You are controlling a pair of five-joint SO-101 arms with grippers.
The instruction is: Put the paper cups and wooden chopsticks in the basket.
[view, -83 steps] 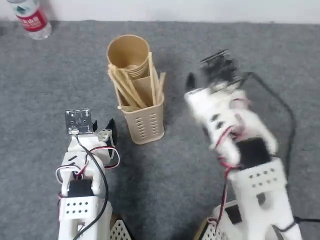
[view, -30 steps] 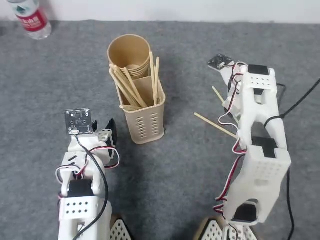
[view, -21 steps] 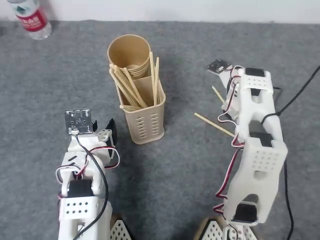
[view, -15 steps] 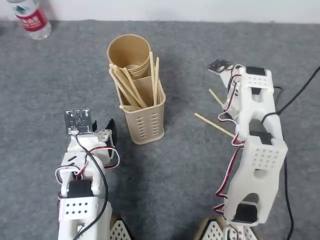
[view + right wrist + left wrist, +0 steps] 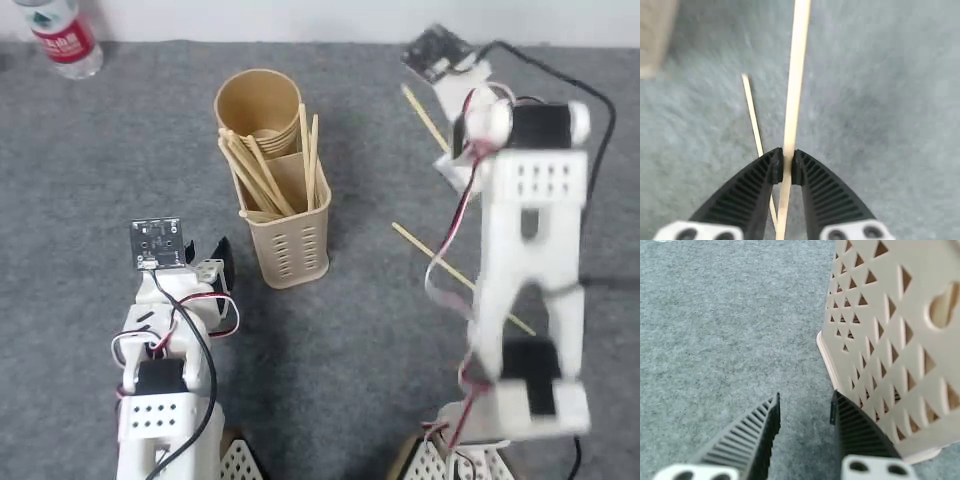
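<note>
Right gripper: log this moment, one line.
right gripper: shut on wooden chopstick | second wooden chopstick: on grey carpet | left gripper: open beside beige perforated basket

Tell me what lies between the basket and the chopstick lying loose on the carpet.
Bare grey carpet, seen in the high view; nothing sits between the basket and the loose chopstick.
</note>
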